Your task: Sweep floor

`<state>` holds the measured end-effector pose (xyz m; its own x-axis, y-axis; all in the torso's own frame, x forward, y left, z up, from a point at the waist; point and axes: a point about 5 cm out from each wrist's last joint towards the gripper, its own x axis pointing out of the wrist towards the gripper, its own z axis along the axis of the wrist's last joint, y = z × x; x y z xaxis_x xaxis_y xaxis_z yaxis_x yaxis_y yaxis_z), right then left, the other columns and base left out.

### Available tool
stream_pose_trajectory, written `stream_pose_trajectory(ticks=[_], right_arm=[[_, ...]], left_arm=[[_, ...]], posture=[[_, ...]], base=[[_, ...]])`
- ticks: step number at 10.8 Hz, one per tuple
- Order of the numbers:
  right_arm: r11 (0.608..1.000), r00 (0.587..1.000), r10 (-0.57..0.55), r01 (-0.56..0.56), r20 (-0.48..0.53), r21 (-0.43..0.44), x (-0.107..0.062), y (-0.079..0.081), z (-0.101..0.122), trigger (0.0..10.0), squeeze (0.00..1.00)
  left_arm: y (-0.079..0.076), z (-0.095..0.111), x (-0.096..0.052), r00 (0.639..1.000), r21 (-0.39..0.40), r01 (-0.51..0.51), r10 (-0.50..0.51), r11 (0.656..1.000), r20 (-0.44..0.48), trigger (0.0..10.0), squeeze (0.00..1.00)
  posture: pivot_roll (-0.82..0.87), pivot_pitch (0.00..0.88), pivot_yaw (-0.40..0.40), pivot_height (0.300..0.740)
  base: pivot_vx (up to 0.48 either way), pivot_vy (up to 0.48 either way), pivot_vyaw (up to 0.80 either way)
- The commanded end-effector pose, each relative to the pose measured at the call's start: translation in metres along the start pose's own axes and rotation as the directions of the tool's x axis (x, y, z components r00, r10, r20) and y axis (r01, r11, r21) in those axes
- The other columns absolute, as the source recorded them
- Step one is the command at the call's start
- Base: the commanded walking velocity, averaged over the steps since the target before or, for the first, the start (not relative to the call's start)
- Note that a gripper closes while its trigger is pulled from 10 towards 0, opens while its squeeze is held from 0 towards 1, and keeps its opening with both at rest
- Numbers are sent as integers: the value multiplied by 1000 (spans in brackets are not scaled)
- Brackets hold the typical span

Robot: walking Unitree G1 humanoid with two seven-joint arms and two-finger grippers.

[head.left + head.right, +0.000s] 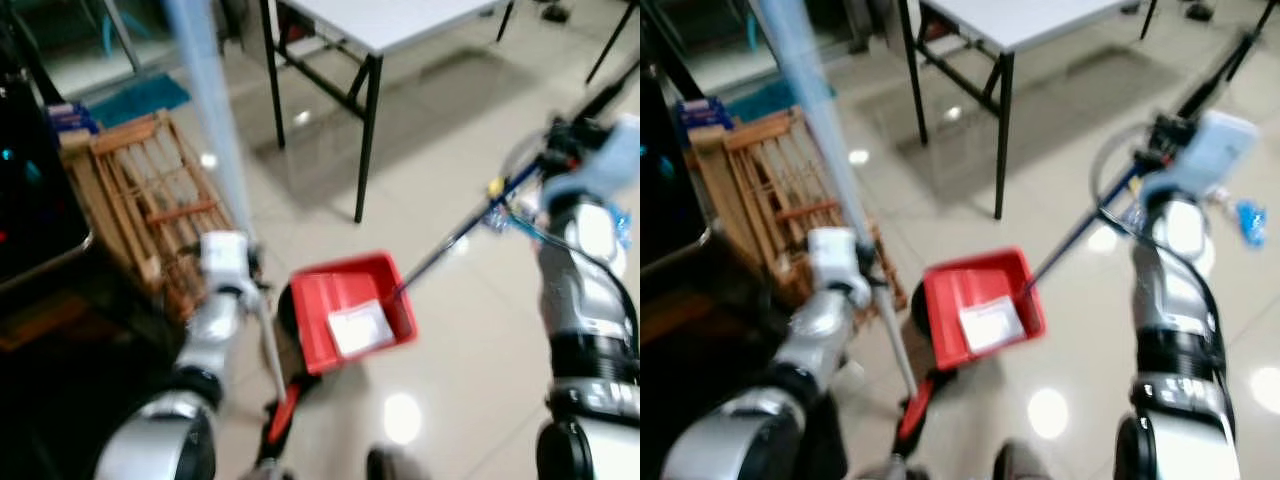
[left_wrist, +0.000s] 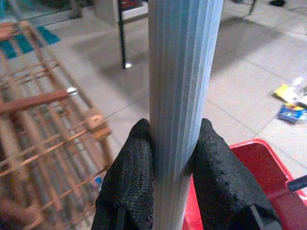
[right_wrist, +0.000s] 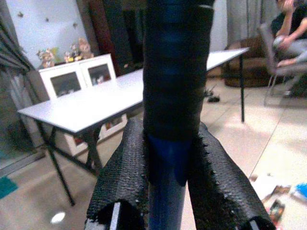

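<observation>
Down at the robot's feet, the broom's red neck (image 1: 283,415) meets the floor just this side of the dustpan (image 1: 350,308), and the pale blue broom handle (image 2: 181,96) runs up from there through the left gripper (image 2: 180,163), whose black fingers are clamped on it from both sides, solid hold. Beside it sits the red dustpan, flat on the tiles, and look, there's already a white scrap of paper (image 1: 358,327) lying inside it, so some of the job is in the bag. Its long dark blue handle (image 1: 455,238) slants up and away to the right gripper (image 3: 168,167), which is pinched tight around the black grip sleeve at the top. To the left, a wooden crate (image 1: 150,195) leans next to something dark. Further out, litter waits on the floor: a blue wrapper (image 1: 1248,222) near the right arm, plus yellow and blue bits (image 2: 290,103) in the left wrist view, well apart from the pan. My read: partway through, one piece collected, several still to be swept in. Beyond that stands a white table (image 1: 390,20) on black legs, and far back a person sits on a chair (image 3: 280,52)
</observation>
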<state>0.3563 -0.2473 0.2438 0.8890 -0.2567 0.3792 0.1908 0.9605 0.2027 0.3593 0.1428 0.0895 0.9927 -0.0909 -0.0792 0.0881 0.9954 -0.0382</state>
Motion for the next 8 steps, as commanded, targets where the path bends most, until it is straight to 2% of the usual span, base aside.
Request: stream_pose_trajectory(ticks=[1, 8], right_arm=[[1000, 997, 12, -12, 70, 2, 4, 5, 16, 10000, 0], [1000, 998, 2, -3, 69, 5, 2, 4, 15, 10000, 0]], left_arm=[[11, 4, 0, 1000, 1, -28, 28, 1000, 14, 10000, 0], [10, 4, 1, 1000, 1, -23, 23, 1000, 12, 10000, 0]], posture=[[-40, 195, 45, 740], [-43, 195, 47, 740]], base=[[382, 0, 0], [382, 0, 0]])
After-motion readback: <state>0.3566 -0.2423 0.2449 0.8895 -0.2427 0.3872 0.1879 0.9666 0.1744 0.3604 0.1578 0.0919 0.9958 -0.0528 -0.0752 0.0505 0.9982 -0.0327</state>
